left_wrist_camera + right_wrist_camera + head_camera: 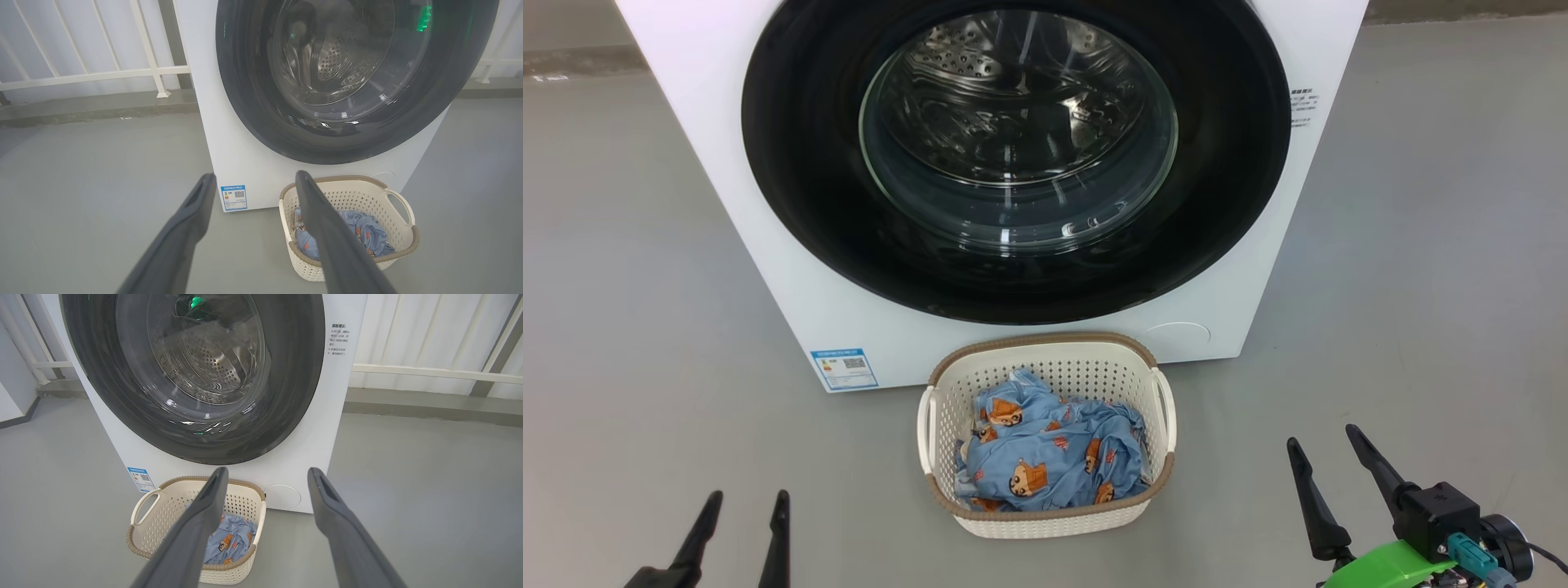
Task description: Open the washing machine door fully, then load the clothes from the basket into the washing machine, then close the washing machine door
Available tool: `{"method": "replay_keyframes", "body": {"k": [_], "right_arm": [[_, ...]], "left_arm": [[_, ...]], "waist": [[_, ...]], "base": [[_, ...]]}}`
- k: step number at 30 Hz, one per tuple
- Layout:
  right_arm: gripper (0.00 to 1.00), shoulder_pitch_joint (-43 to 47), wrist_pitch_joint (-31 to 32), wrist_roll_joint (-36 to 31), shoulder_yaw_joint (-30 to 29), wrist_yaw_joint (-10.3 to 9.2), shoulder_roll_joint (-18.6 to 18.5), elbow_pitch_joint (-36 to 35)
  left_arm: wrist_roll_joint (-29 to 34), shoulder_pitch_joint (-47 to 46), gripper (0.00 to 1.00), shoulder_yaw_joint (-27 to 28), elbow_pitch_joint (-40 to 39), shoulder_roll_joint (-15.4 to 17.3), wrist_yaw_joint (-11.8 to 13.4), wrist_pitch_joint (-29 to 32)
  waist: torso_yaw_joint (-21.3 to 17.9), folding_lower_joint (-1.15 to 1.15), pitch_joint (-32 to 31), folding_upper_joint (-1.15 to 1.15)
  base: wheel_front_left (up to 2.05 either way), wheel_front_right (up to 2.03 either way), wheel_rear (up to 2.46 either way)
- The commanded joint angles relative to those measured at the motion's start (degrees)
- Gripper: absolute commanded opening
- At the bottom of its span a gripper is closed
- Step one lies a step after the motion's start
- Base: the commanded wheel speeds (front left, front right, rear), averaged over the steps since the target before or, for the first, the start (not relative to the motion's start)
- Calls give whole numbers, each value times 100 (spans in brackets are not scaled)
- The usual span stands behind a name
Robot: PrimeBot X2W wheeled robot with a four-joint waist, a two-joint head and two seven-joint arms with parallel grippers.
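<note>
The white washing machine stands straight ahead, its round black door shut flat against the front, the steel drum visible through the glass. On the floor before it sits the cream basket holding the light blue clothes with orange cartoon prints. My left gripper hangs open at the lower left, away from the basket. My right gripper is open at the lower right, also apart from it. The left wrist view shows the door and basket; the right wrist view shows the door and basket.
Grey floor spreads on both sides of the machine. A white railing runs behind on the left and pale rails and wall panels on the right. A blue label sticker sits at the machine's lower left corner.
</note>
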Motion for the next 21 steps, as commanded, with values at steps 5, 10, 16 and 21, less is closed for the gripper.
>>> {"method": "replay_keyframes", "body": {"k": [5,10,16,21], "right_arm": [[100,-263,-73,-60,133,-6,-18,-156],[100,-255,-73,-54,113,-6,-14,-162],[100,-249,-73,-51,101,-6,-11,-167],[100,-253,-73,-50,91,-6,-9,-172]], "left_arm": [[-4,-55,100,219,-148,96,34,-72],[-48,-37,100,234,-116,96,39,-72],[-64,-38,100,258,-80,96,36,-72],[-25,-51,100,260,-70,96,33,-72]], "waist": [[-3,0,-8,0],[-16,0,-17,0],[-24,0,-13,0],[-20,0,-10,0]], "base": [[0,0,0],[0,0,0],[0,0,0],[3,3,-6]]}}
